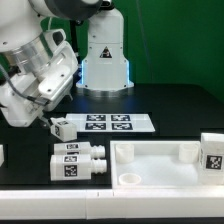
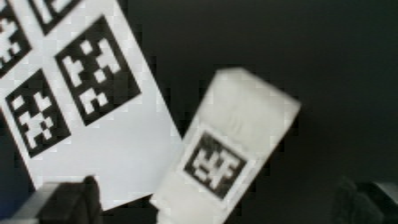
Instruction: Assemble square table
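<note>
Four short, chunky white plastic legs with black-and-white tags rest on the black counter (image 1: 170, 105). The first leg (image 1: 62, 128) (image 2: 231, 140) lies just beside the flat white marker board (image 1: 110, 123) on the exterior view's left, a second leg (image 1: 78, 152) and a third leg (image 1: 78, 168) lie side by side nearer, and a fourth leg (image 1: 212, 152) stands at the far right on the white square plastic slab with a raised rim (image 1: 160, 172). The white robot arm (image 1: 35, 70) leans in from the exterior view's left with its jaws spread wide, one dark finger (image 2: 71, 205) on each side of the first leg's end, pinching nothing.
</note>
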Tool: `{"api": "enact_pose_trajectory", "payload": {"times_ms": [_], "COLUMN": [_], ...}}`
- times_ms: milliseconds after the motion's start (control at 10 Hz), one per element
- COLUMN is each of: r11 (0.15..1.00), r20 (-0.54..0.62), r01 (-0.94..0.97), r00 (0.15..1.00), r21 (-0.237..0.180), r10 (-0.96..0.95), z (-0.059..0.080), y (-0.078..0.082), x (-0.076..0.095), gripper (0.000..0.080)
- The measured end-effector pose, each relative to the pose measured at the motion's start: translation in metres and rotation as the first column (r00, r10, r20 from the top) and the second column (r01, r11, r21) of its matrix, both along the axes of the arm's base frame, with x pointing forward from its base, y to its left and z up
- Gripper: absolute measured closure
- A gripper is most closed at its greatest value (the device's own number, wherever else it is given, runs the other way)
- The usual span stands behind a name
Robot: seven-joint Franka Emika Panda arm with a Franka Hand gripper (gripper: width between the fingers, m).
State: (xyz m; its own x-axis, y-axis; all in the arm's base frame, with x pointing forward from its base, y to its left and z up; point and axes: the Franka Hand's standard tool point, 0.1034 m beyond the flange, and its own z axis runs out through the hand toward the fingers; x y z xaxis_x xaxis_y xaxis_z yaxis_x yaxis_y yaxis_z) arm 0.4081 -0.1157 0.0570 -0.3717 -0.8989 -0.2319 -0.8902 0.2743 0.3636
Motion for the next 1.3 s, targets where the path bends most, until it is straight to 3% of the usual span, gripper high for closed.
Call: {"api": "enact_pose_trajectory", "payload": {"times_ms": [500,800,1300], "r11": [0.944,0.657,0.381], "r20": [0.123,0.27,0.407], "r01": [-0.322,-0.749,-0.921], "r00": [0.942,0.653,0.379], "r21": [0.069,0.089,0.079], "r10": [0.312,0.707,0.831], "z": [0.002,0.006,0.003], "y": [0.002,0.02,0.024], "x": [0.001,0.008,0.004], "gripper": [0.0151,0.0151,0.0151]}}
